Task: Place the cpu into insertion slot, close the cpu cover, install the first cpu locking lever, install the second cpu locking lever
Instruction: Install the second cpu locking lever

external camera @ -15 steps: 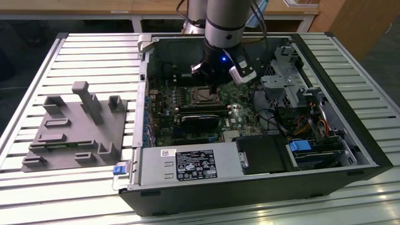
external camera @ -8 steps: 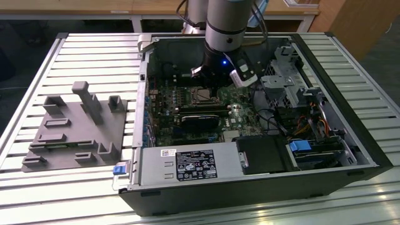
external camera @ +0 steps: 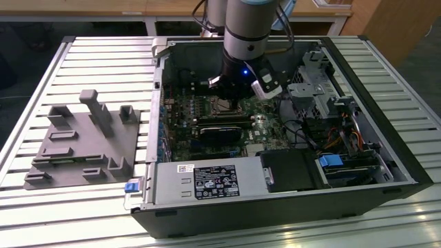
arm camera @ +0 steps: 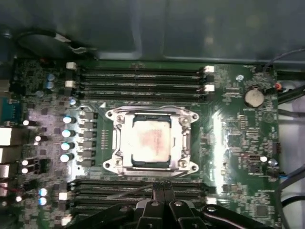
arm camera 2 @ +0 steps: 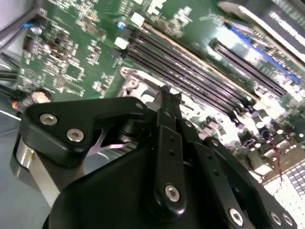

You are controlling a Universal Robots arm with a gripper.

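in the first wrist view the cpu [arm camera: 151, 140] lay flat in the insertion slot [arm camera: 125, 163] at the centre of the frame, its pale metal top showing through the window of the cpu cover [arm camera: 182, 139], which looked to be down over it. memory slots [arm camera: 138, 78] ran above and below the socket on the green motherboard [arm camera: 238, 138].

the gripper [arm camera: 162, 187] sat at the lower centre of that frame, just below the socket, its fingers pressed together with nothing between them. in the exterior view it [external camera: 231, 101] hung over the board inside the open computer case [external camera: 386, 155], upper centre of the frame.

the chip looked light, stiff and fragile. i judged it best taken by its edges only. the cover seemed thin, springy sheet metal, best pushed on its frame rather than over the window.
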